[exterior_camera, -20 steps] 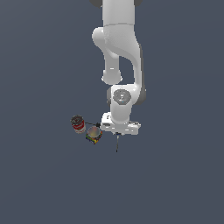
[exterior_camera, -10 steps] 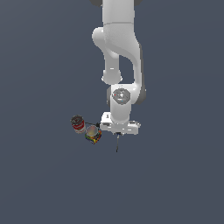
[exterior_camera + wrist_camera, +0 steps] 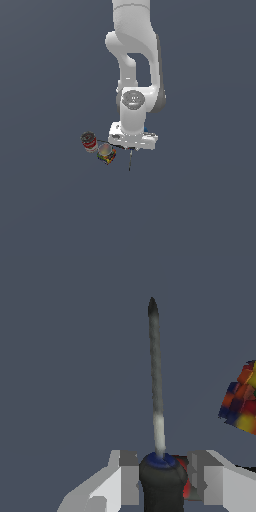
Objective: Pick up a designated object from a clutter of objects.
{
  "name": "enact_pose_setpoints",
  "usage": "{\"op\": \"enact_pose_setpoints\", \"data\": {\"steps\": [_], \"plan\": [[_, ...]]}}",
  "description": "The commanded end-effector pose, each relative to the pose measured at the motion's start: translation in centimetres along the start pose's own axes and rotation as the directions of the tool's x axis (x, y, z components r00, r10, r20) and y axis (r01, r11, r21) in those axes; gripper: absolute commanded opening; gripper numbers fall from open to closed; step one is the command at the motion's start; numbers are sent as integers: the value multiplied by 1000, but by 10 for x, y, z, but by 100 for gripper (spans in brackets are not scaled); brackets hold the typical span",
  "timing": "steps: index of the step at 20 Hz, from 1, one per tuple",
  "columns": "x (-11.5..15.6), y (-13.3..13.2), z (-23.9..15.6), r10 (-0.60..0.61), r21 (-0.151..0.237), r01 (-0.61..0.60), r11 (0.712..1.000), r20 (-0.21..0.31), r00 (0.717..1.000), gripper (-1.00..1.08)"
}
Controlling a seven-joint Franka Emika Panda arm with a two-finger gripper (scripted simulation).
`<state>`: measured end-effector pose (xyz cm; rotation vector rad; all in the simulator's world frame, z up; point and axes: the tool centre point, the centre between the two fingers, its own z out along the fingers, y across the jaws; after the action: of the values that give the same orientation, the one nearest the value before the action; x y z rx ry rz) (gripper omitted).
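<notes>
The designated object is a slim screwdriver [image 3: 156,381] with a dark handle and a long thin shaft. In the wrist view its handle sits between my two grey fingers [image 3: 122,476], which press on both sides, and the shaft points away from the hand. My gripper [image 3: 162,476] is shut on the handle. In the exterior view the gripper [image 3: 131,147] hangs just to the exterior view's right of the clutter, and the screwdriver's shaft [image 3: 130,161] sticks out below it. The handle is hidden there by the hand.
A red-and-white can [image 3: 89,142] stands at the exterior view's left of the hand, with a colourful block [image 3: 106,153] beside it. The block [image 3: 242,401] also shows in the wrist view. A small red part [image 3: 186,487] shows behind the handle, by one finger.
The shaft's tip looks very slightly higher than one second ago. The can and the block have not moved.
</notes>
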<state>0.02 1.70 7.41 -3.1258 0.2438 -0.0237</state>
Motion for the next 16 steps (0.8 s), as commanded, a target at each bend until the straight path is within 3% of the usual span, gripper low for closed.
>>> {"op": "enact_pose_setpoints", "data": {"steps": [1, 16], "plan": [[3, 8, -20, 1, 0, -1, 1000, -1, 1000, -100], [28, 70, -169, 5, -2, -5, 1000, 6, 1000, -100]]}}
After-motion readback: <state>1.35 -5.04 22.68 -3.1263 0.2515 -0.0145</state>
